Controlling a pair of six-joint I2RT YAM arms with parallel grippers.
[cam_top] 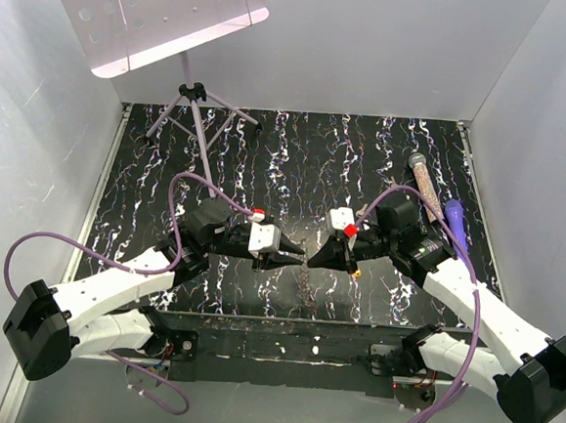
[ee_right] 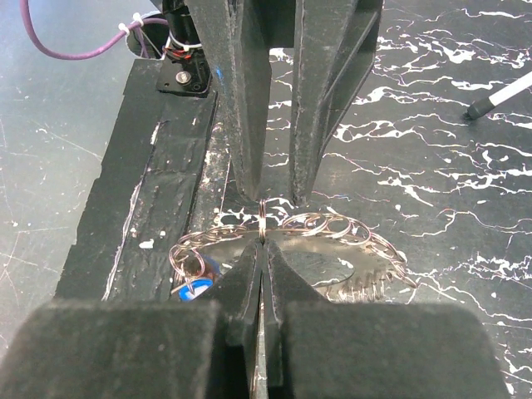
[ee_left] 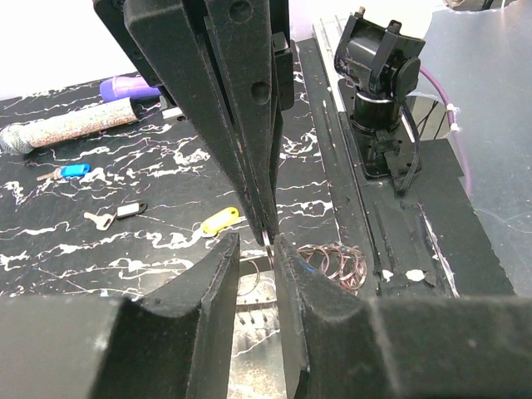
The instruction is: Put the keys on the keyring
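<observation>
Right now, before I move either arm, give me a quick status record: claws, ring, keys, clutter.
left claw: jaws parted, tips at the keyring, gripping nothing
right claw: shut on the keyring, ring upright
linked rings: heaped just beneath the claws
keys on keyring: none seen
loose keys: yellow key, blue key, dark-headed key, apart on the table
clutter: glittery microphone and purple marker, right side of table
</observation>
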